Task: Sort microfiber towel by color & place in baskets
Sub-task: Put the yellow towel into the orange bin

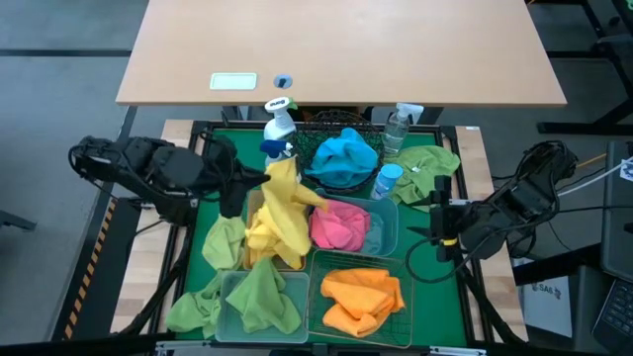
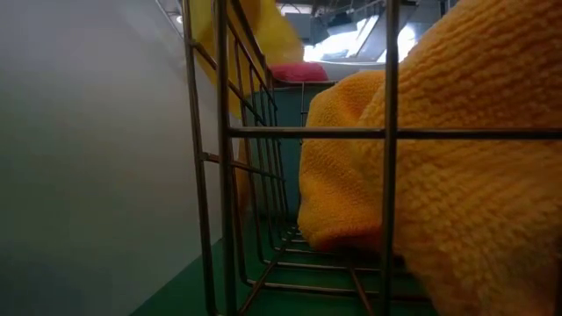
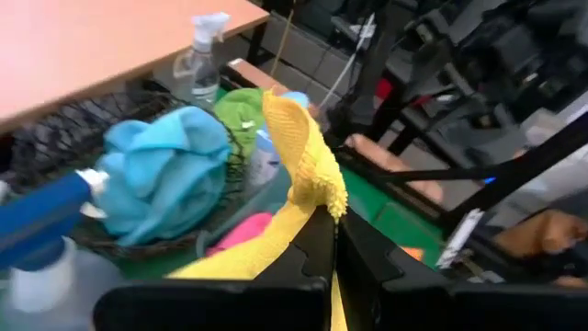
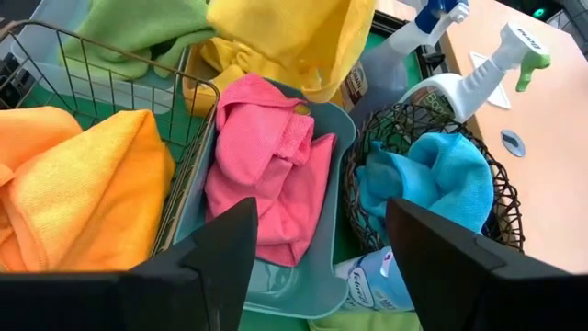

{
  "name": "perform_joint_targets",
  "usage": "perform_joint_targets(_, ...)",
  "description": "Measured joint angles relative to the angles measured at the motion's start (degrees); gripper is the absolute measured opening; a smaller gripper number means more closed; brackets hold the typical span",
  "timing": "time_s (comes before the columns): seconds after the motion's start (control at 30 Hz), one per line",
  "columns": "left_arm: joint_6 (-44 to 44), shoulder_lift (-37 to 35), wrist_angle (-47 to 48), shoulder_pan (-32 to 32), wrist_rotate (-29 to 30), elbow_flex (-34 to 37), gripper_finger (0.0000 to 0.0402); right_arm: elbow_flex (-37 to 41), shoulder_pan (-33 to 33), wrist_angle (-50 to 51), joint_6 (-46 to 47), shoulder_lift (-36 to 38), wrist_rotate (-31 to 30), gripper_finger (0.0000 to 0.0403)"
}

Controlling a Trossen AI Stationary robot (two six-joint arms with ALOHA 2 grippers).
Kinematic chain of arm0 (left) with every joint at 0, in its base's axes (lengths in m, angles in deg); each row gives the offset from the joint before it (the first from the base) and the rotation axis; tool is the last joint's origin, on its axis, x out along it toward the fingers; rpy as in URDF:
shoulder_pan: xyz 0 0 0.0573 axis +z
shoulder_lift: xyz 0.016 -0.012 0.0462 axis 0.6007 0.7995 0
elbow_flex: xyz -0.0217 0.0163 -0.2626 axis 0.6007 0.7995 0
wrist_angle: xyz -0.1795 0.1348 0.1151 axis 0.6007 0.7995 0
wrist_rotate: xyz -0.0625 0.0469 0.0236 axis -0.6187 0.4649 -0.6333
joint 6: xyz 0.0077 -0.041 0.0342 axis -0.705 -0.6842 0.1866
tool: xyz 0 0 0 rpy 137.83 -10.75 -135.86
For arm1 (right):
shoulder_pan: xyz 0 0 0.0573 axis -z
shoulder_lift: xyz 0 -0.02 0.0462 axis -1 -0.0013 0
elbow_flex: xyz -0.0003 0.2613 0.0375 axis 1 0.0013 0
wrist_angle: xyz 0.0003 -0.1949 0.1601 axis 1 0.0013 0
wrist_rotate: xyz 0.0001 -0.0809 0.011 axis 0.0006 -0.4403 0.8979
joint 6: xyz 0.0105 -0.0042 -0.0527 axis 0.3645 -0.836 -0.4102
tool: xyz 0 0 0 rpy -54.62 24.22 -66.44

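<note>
My left gripper [image 1: 263, 184] is over the left part of the mat, shut on a yellow towel [image 1: 282, 213] that hangs over more yellow cloth. My right gripper [image 1: 436, 229] hovers open at the mat's right side, facing the bins; in its wrist view [image 4: 317, 267] the fingers stand wide apart. A blue towel sits in the round black mesh basket [image 1: 322, 132]. A pink towel [image 1: 336, 225] lies in the teal bin, orange towels [image 1: 361, 300] in the green wire basket, and green towels [image 1: 259, 297] in the pale-green bin. Loose green towels [image 1: 222, 242] [image 1: 431, 163] lie on the mat. My left gripper pinches the yellow towel between its two shut fingers [image 3: 308, 253] at a bunched upper part [image 3: 317, 207]; how many layers, I cannot tell. A flap [image 3: 299, 138] stands up past the fingertips. The fingers come from the table's left. The rest hangs down onto the yellow pile [image 1: 277, 247].
Two spray bottles [image 1: 279, 124] [image 1: 398, 127] stand at the mat's far edge, and a small one [image 1: 386, 181] is beside the mesh basket. Another green towel [image 1: 193, 309] lies at the near left. A wooden table [image 1: 336, 49] stands beyond the mat.
</note>
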Motion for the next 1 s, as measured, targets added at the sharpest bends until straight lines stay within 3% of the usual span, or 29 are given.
perform_joint_targets(0.3,3.03,3.02,2.94,1.10,0.14,4.31,0.0000,1.67,0.00,-0.16,0.07,0.00,0.11,0.0241)
perform_joint_targets(0.63,-4.45,4.18,1.78,1.10,-3.25,22.76,0.0000,3.50,0.00,-0.09,2.95,-0.04,1.08,0.0241)
perform_joint_targets(1.0,-7.05,4.18,-22.07,1.10,-8.02,46.96,0.0000,3.50,0.00,-0.27,2.99,-0.04,1.07,0.0241)
